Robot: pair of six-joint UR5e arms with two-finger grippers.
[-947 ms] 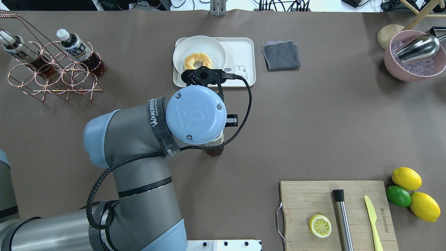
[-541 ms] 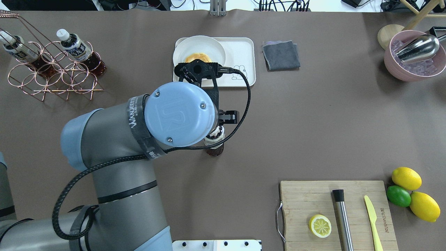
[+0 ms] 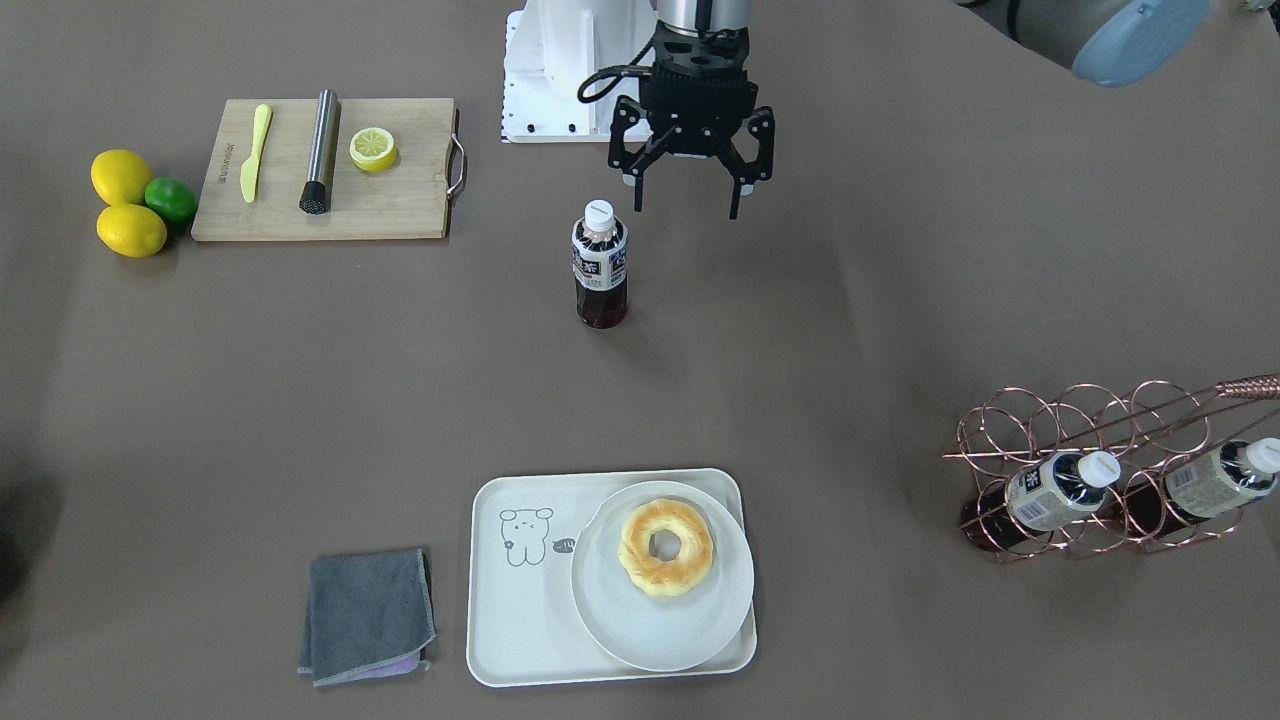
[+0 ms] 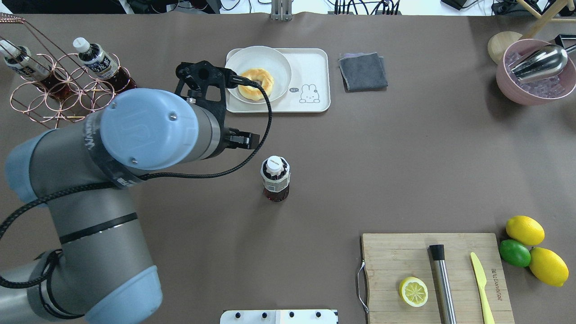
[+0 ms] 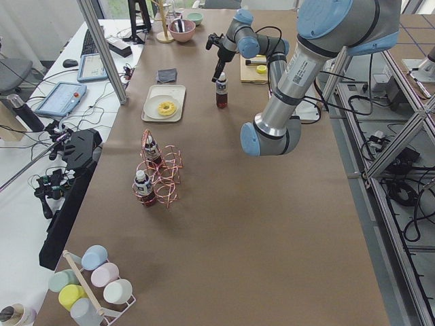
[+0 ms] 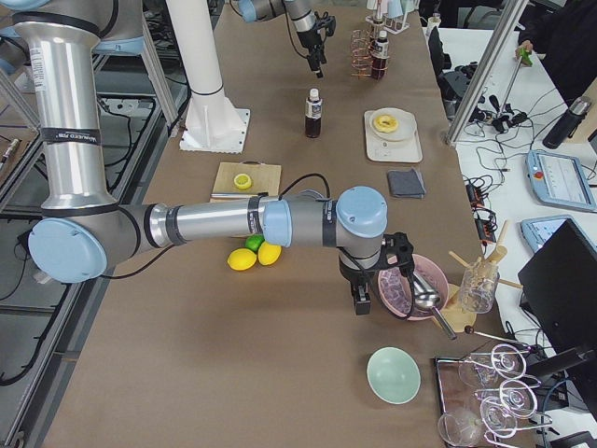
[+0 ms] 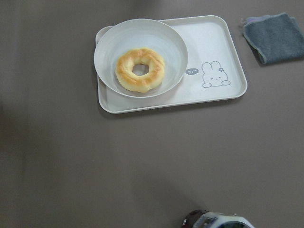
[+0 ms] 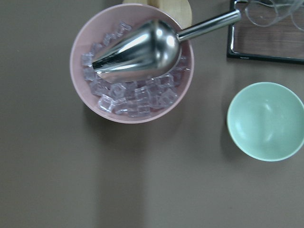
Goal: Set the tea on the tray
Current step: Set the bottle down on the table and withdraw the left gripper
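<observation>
reddish-brown tea [image 3: 600, 265] in a small clear bottle stands upright on the bench [image 3: 900, 330], out in the middle. its long axis is vertical and its white cap points straight up; the printed label wraps the upper body. nothing touches it.

the left end effector [image 3: 686, 205] hangs just beside the tea, slightly on the side away from the robot and a little toward the robot's left. its two fingers are spread wide and hold nothing.

the tray [image 3: 520, 620] lies flat well apart from the tea, on the far side of the bench from the robot, with bare bench between them. a round white plate [image 3: 660, 635] carrying a ring doughnut [image 3: 666, 548] takes up the tray's half toward the robot's left. the other half, with a small line-drawn animal, is bare. a folded grey cloth [image 3: 366, 615] lies near the tray on the robot's right.

two more bottles [image 3: 1060, 490] lean in a copper wire rack [image 3: 1245, 385] at the robot's far left. the right end effector [image 6: 360, 299] hovers near a pink bowl [image 8: 75, 47] of ice cubes with a metal scoop [image 8: 137, 52] in it. its fingers are spread apart.
</observation>
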